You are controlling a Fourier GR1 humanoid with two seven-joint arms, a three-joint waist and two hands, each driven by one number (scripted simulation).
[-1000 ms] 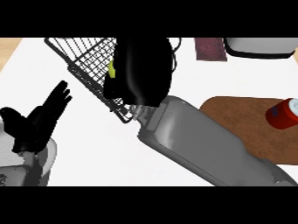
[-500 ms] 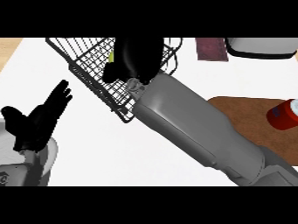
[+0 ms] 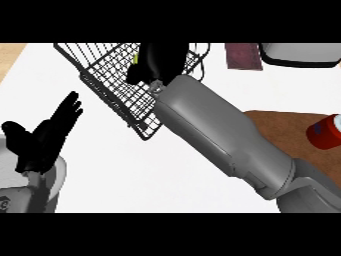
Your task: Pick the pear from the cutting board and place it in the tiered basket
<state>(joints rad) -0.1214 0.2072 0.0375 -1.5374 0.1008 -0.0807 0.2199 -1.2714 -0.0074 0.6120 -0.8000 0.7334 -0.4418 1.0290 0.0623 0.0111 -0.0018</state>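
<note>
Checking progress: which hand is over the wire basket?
The right hand, curled round the yellow-green pear above the basket; the left hand rests open at the view's left.

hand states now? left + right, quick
Left hand: open, holding nothing.
Right hand: shut on the pear, mostly hidden, over the tiered basket.

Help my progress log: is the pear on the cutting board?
Off: the cutting board shows only a can; a green sliver sits by the right hand in the basket.
</note>
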